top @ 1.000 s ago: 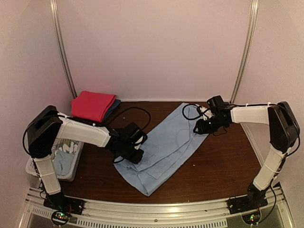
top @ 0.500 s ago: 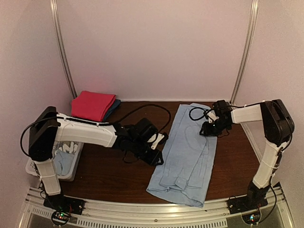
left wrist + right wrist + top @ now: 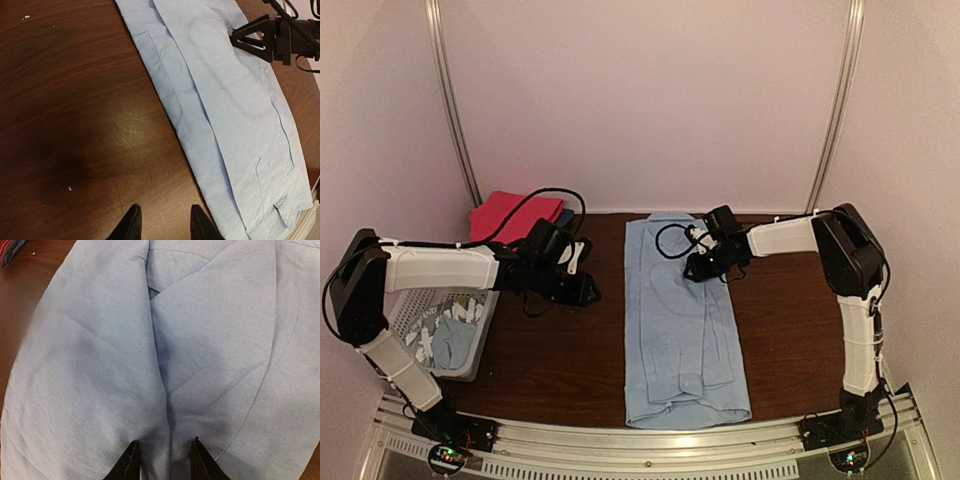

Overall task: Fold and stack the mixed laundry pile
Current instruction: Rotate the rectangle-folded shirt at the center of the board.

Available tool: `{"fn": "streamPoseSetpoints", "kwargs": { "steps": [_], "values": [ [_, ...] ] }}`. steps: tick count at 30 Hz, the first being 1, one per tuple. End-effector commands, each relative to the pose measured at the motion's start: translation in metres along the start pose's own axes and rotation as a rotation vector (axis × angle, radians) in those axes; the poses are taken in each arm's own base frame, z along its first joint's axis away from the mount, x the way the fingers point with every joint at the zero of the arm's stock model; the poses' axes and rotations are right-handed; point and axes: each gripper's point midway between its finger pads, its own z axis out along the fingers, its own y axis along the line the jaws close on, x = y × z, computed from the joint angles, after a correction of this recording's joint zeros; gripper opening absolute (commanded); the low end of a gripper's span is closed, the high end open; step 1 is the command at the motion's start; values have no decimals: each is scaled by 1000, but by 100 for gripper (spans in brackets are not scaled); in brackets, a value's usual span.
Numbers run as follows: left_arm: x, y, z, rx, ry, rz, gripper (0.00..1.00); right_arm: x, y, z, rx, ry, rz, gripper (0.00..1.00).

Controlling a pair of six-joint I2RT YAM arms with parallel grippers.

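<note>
A large plain light blue garment (image 3: 680, 340) lies flat and lengthwise in the middle of the table, running from the back to the front edge. It also shows in the left wrist view (image 3: 225, 100) and fills the right wrist view (image 3: 100, 365). My left gripper (image 3: 588, 290) is open and empty over bare table, left of the garment (image 3: 162, 222). My right gripper (image 3: 692, 272) is open, its tips resting on the garment's far part with a raised crease between them (image 3: 164, 460). A light blue printed garment (image 3: 450, 335) lies in the basket.
A white perforated basket (image 3: 480, 350) stands at the front left edge. A folded magenta cloth (image 3: 515, 215) lies on a dark blue one at the back left. The table (image 3: 800, 330) is dark brown wood. White walls close in the back and sides.
The garment has swung from a diagonal lie to straight and lengthwise. My left gripper has pulled back to the left, off the cloth. My right gripper has moved left with the cloth's far part.
</note>
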Motion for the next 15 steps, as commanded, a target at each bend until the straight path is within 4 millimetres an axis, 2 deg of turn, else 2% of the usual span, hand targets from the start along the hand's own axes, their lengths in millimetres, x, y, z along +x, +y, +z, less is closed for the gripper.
{"fn": "streamPoseSetpoints", "kwargs": {
  "steps": [1, 4, 7, 10, 11, 13, 15],
  "values": [
    [-14, -5, 5, 52, -63, 22, 35, 42, -2, 22, 29, 148, 73, 35],
    [-19, -17, 21, 113, -59, 43, 36, 35, 0, 12, 25, 125, 74, 37],
    [-33, -42, 38, 192, -76, 114, 35, 24, 12, -8, -28, 84, 67, 40],
    [-33, -76, 62, 194, -41, 223, 35, 5, 35, -46, -131, 9, 59, 45],
    [-29, -84, 70, 197, -18, 244, 34, -8, 43, -68, -155, -41, 53, 46],
    [-19, -91, 89, 190, 19, 259, 32, -17, 48, -94, -166, -91, 47, 48],
    [-13, -92, 100, 183, 38, 262, 32, -15, 43, -109, -154, -101, 52, 49]
  ]
}}
